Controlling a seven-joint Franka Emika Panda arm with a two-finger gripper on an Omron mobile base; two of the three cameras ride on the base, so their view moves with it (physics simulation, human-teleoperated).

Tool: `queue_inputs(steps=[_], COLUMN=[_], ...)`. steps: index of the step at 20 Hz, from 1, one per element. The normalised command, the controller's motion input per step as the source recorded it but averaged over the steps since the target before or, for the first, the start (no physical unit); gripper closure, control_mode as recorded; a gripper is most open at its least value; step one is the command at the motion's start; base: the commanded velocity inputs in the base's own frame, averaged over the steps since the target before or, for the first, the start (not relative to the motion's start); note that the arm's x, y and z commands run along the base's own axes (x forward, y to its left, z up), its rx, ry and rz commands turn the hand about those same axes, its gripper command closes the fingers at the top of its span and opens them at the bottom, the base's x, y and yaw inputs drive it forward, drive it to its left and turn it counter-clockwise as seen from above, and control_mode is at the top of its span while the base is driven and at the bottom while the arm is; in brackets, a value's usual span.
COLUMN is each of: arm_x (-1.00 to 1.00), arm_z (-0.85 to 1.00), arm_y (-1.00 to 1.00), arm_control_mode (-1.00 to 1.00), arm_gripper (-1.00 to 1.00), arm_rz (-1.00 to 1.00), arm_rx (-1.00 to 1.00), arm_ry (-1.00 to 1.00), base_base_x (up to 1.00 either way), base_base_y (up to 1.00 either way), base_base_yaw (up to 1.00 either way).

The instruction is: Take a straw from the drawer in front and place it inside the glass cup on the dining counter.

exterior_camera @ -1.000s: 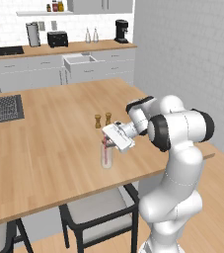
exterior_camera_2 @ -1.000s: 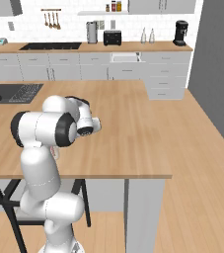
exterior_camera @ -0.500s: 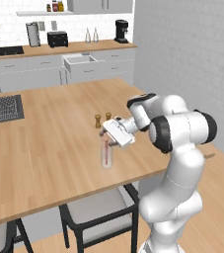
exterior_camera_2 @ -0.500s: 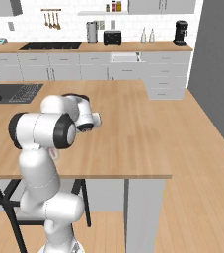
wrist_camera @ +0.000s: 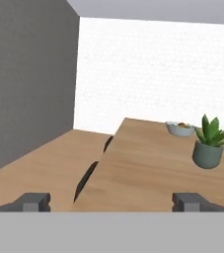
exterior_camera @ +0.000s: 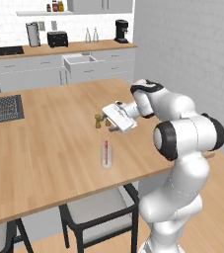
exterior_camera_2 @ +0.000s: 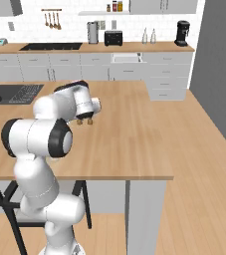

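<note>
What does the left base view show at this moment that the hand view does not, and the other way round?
Left base view alone: the small clear glass cup standing on the counter with the thin pink-red straw upright inside it, the two small brown wooden shakers beyond it, and the gripper raised above the counter, away from the cup.

Hand view alone: a green spiky plant in a grey pot and a shallow grey bowl on the far part of the counter, with the gripper's two dark fingertips set wide apart.

Both: the light-wood dining counter.
</note>
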Motion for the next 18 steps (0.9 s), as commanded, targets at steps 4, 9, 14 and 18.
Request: queue_inputs(steps=[4, 9, 14, 18], arm_x=[0.0, -0.15, -0.16, -0.02], arm_z=[0.57, 0.52, 0.4, 0.26], arm_y=[0.09, 0.23, 0.25, 0.25], arm_control_mode=[-1.0, -1.0, -1.0, -1.0], arm_gripper=[-1.0, -1.0, -1.0, -1.0], arm_rz=[-0.03, -0.03, -0.04, -0.02], arm_rx=[-0.31, -0.48, -0.5, -0.49], arm_ry=[-0.08, -0.17, -0.1, -0.03], base_base_x=[0.0, 0.0, 0.0, 0.0], base_base_y=[0.0, 0.0, 0.0, 0.0], base_base_yaw=[0.0, 0.0, 0.0, 0.0])
